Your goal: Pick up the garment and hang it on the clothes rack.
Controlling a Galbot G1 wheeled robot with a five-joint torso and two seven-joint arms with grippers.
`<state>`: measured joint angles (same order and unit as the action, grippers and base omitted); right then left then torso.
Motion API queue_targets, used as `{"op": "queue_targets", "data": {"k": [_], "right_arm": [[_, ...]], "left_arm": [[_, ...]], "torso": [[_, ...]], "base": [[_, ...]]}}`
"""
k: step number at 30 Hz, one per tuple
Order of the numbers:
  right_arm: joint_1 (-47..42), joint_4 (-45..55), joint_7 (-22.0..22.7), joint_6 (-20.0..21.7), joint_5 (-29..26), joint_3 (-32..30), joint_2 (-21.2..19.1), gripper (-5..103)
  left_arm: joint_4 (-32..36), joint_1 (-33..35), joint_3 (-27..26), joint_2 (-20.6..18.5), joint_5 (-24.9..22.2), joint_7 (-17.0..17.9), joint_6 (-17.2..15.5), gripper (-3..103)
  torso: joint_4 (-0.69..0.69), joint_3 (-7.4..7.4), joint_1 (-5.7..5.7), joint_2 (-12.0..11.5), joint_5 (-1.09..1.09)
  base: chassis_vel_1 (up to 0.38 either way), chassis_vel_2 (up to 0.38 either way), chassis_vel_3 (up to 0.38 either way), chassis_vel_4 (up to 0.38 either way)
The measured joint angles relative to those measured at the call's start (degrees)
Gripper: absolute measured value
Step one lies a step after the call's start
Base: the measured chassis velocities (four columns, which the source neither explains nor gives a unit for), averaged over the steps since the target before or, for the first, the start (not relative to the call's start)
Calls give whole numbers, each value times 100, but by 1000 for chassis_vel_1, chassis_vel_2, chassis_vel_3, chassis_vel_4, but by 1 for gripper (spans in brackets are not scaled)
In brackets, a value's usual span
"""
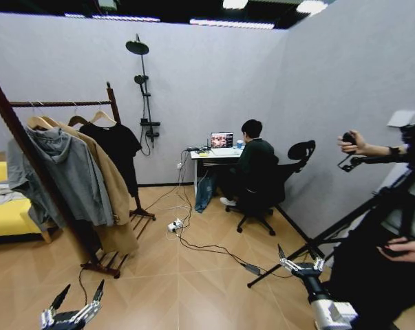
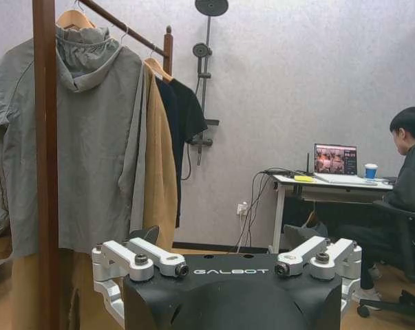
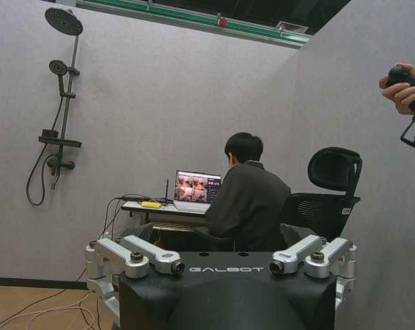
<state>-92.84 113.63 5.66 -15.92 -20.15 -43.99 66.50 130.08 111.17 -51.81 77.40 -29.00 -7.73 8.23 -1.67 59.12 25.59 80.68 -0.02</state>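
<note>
The garment [image 1: 118,148], a black short-sleeved T-shirt on a light wooden hanger, hangs at the far end of the clothes rack's [image 1: 59,104] rod. A grey hoodie [image 1: 69,172] and a tan coat [image 1: 111,185] hang nearer on the same rod. In the left wrist view the garment [image 2: 186,113] shows behind the coat, past the rack's near post [image 2: 45,137]. My left gripper [image 1: 80,294] is low at the front left, open and empty, well short of the rack. Low at the front right is my right gripper [image 1: 300,261], also open and empty. Each wrist view shows its own gripper [image 2: 230,268] [image 3: 224,267] holding nothing.
A black shower stand [image 1: 144,89] stands against the back wall. A desk [image 1: 207,157] with a laptop and an occupied office chair [image 1: 262,199] sit behind. Cables and a power strip [image 1: 174,225] cross the floor. Tripod legs [image 1: 310,247] stand at right, a yellow sofa [image 1: 4,213] at left.
</note>
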Motion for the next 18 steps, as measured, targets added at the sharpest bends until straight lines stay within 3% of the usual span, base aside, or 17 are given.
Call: {"op": "queue_targets", "data": {"k": [18], "right_arm": [[-5,0,0,0,0,0,0,100]], "left_arm": [[0,0,0,0,0,0,0,100]], "torso": [[-1,-2,-6,4,2]], "base": [[0,0,0,0]]}}
